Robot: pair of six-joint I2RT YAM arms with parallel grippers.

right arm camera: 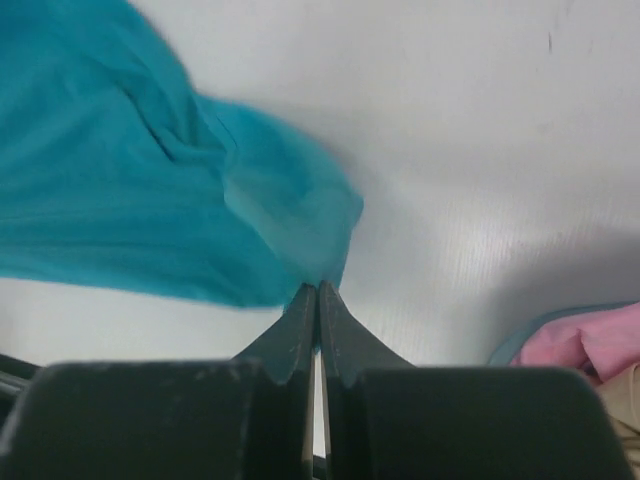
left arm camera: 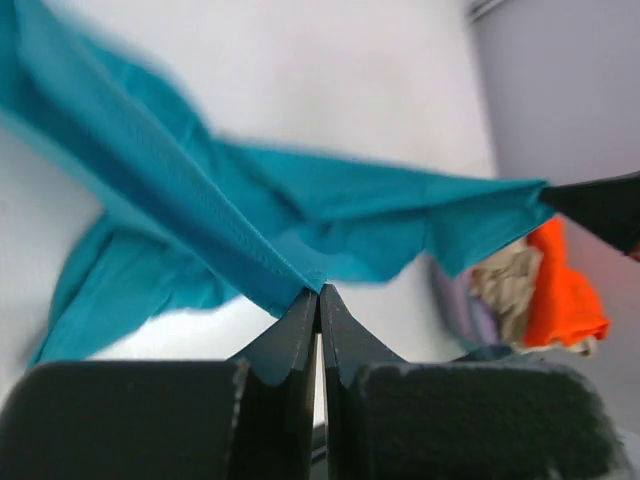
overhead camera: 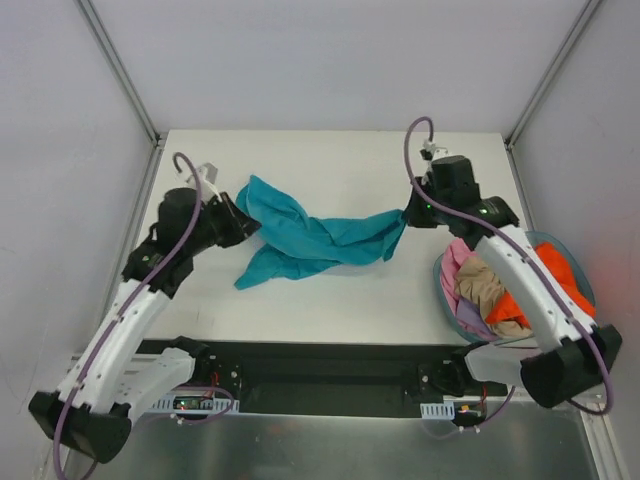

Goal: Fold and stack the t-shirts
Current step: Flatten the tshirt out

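A teal t-shirt [overhead camera: 310, 240] hangs bunched and stretched between my two grippers above the table's middle. My left gripper [overhead camera: 243, 222] is shut on its left edge; in the left wrist view the fingertips [left arm camera: 318, 292] pinch the teal cloth [left arm camera: 200, 215]. My right gripper [overhead camera: 407, 214] is shut on its right corner; in the right wrist view the tips [right arm camera: 317, 288] pinch the cloth [right arm camera: 150, 200]. Part of the shirt trails down to the table [overhead camera: 262, 268]. Other t-shirts lie in the basket: orange [overhead camera: 560, 268], tan [overhead camera: 485, 285], pink [overhead camera: 458, 258], lavender [overhead camera: 472, 320].
The round blue-grey basket [overhead camera: 443, 298] stands at the right edge under my right arm; it shows in the left wrist view [left arm camera: 480, 352] and the right wrist view [right arm camera: 515, 345]. The white table [overhead camera: 340, 160] is bounded by walls at the back and sides.
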